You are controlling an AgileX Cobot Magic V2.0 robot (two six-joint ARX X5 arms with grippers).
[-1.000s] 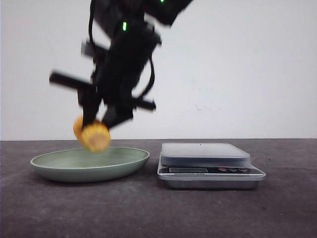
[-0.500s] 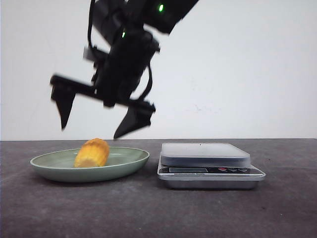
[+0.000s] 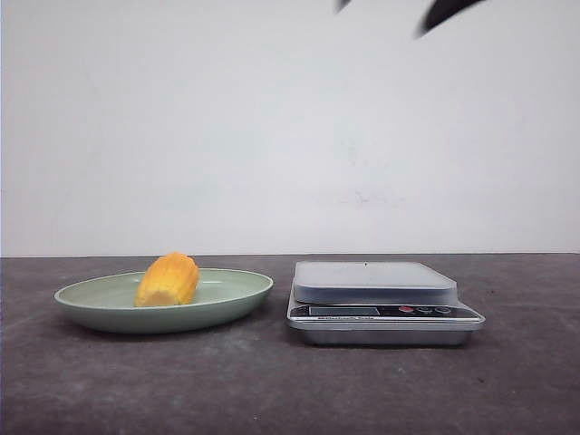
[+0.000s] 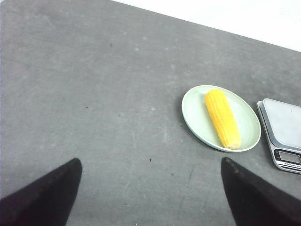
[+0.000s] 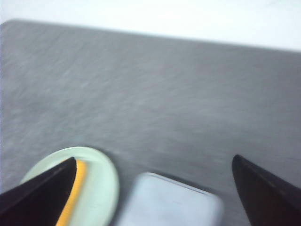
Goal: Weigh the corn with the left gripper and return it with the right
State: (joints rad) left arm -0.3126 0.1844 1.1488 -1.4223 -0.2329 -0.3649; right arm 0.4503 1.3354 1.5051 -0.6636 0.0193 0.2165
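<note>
The corn, a yellow-orange cob, lies in the green plate on the left of the table, free of any gripper. In the left wrist view the corn lies lengthwise across the plate. My left gripper is open and empty, high over bare table, well away from the plate. My right gripper is open and empty, high up and to the right of the plate and corn; that view is blurred. Only its fingertips show at the front view's top edge.
A silver kitchen scale with nothing on its platform stands just right of the plate. It also shows in the left wrist view and the right wrist view. Dark grey table, white wall behind.
The right gripper held the corn just above the plate, opened and left it lying in the plate, then rose up and to the right, almost out of the front view.
</note>
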